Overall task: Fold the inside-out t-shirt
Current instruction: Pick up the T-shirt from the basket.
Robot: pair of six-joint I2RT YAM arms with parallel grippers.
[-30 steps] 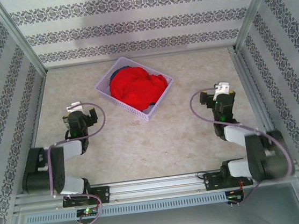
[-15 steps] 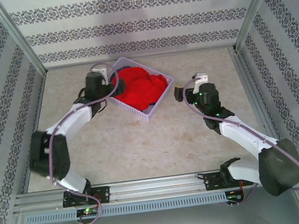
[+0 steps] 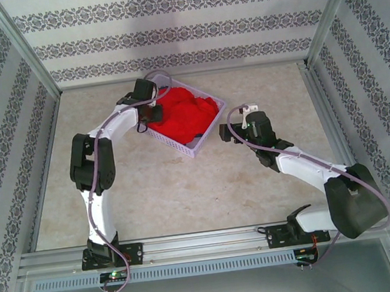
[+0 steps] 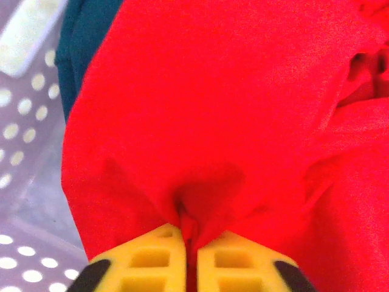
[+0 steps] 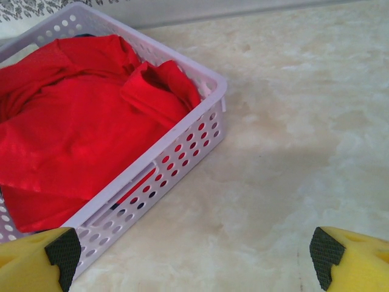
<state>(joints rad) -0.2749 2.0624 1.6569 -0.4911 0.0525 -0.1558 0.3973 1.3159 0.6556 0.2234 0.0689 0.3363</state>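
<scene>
The left end effector (image 4: 189,258) gripped a fold of the inside-out t-shirt (image 4: 213,103), bunched in the basket (image 5: 200,131). The right end effector (image 5: 193,249) hung released beside it. This looked like the pick-out step, and the next move likely called for lifting the shirt onto the surface (image 5: 304,121).

Pale lavender plastic basket (image 3: 173,143) with punched holes sits cornerwise around 12 o'clock on the beige marbled tabletop (image 3: 187,196). A bit of dark navy cloth (image 4: 79,42) is tucked in the basket, at 11 o'clock in the left wrist view. Damask-striped walls (image 3: 168,33) all round.
</scene>
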